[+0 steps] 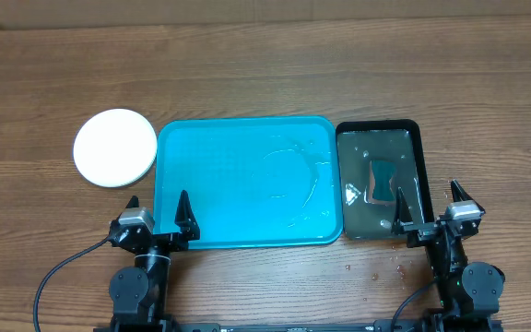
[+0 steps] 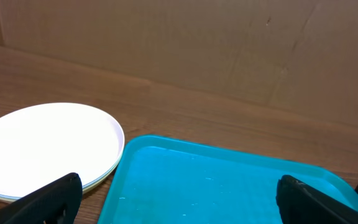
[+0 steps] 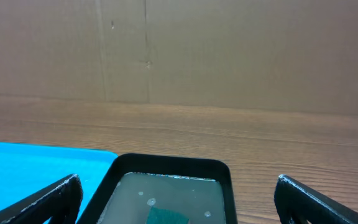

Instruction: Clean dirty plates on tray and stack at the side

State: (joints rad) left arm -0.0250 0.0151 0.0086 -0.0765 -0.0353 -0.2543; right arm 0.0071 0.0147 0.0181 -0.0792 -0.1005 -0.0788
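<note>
The plates (image 1: 114, 148) are in one stack on the table just left of the tray (image 1: 238, 198), with the white one on top. In the left wrist view a yellow-green rim shows under the white plate (image 2: 48, 146). The turquoise tray holds only a wet film. My left gripper (image 1: 158, 210) is open at the tray's near left corner, nothing between its fingers (image 2: 179, 186). My right gripper (image 1: 427, 194) is open at the near right of the black water tray, also holding nothing (image 3: 178, 183).
A black tray of water (image 1: 415, 175) sits against the turquoise tray's right edge, with a green sponge (image 1: 383, 178) lying in it. Water drops dot the wood in front of it. A cardboard wall (image 3: 179, 50) closes the far side.
</note>
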